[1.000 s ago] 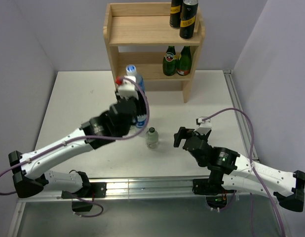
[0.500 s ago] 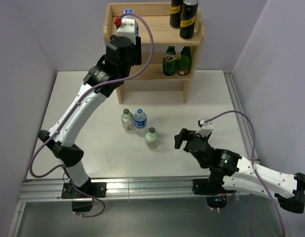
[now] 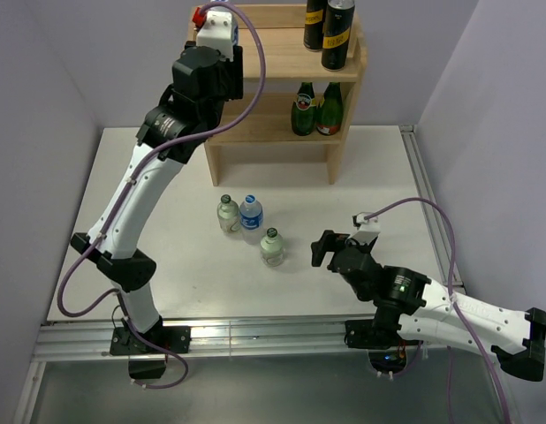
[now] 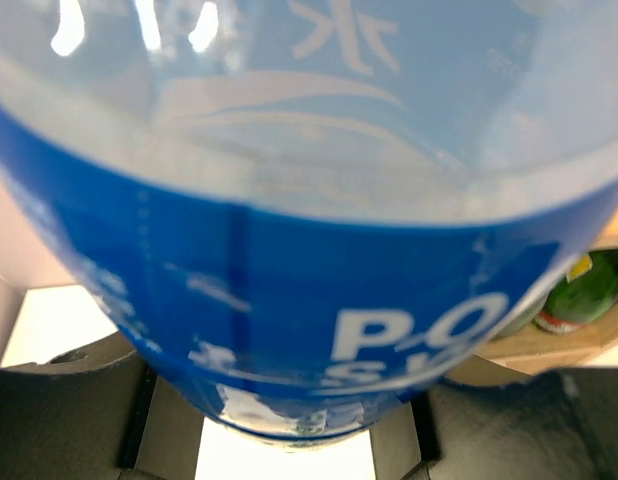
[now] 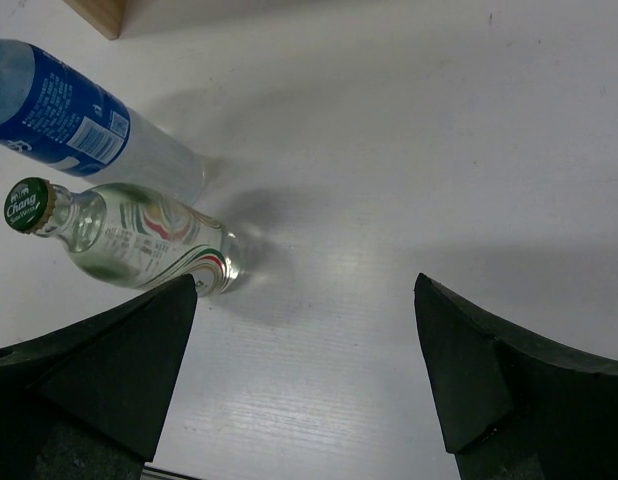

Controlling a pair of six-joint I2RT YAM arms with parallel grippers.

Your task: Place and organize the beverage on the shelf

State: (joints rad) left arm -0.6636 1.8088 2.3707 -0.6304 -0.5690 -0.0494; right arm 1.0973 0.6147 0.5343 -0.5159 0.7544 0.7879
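Observation:
My left gripper (image 3: 211, 57) is raised at the left end of the wooden shelf's (image 3: 282, 66) top board. It is shut on a blue-labelled water bottle (image 4: 289, 280), which fills the left wrist view and is hidden behind the wrist in the top view. Two dark cans (image 3: 337, 34) stand at the right end of the top board. On the table stand a second water bottle (image 3: 251, 217) and two green-capped bottles (image 3: 227, 213) (image 3: 272, 246). My right gripper (image 3: 324, 247) is open and empty, just right of the nearer green-capped bottle (image 5: 129, 240).
Two dark green glass bottles with red labels (image 3: 315, 108) stand on the shelf's lower tier at the right. The purple walls close in behind and beside the shelf. A metal rail (image 3: 255, 331) runs along the table's near edge.
My left arm rose from the table to the shelf's top left with the water bottle. In the last half second it shifted slightly left and now hides the bottle. The right arm has not moved.

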